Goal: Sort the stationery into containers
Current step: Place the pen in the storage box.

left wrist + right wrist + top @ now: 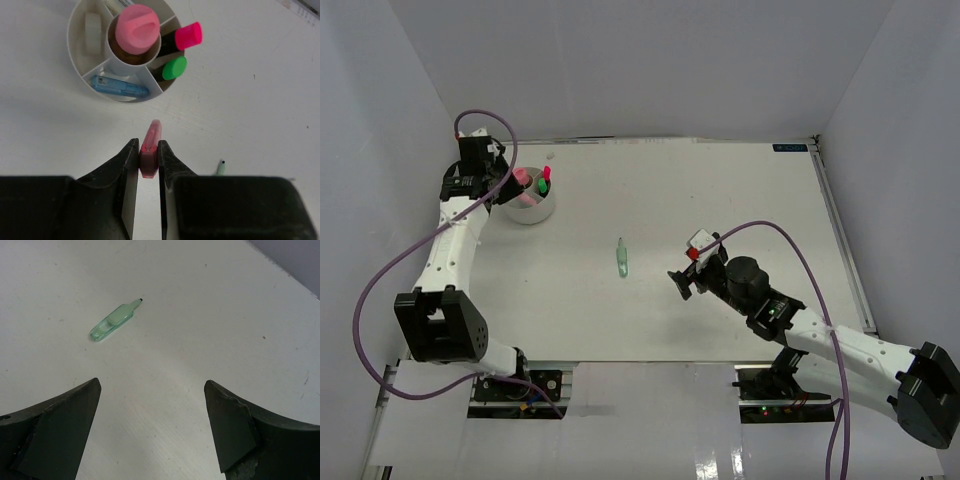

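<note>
The round white organiser cup (76, 35) with inner dividers stands at the table's far left (532, 213). It holds a pink tube (137, 26) in the middle, a tape roll (93, 32), a blue item (120, 86), and pink-capped (189, 34) and green-capped (174, 67) markers. My left gripper (148, 150) hangs just beside the cup, shut on a pink marker (151, 134) that points toward it. A pale green marker (112, 322) lies alone mid-table (620, 258). My right gripper (152, 385) is open and holds nothing, to the right of that marker (682, 282).
White walls enclose the table on the left, back and right. A metal rail (840, 240) runs along the right edge. The left arm's purple cable (380, 290) loops out over the left side.
</note>
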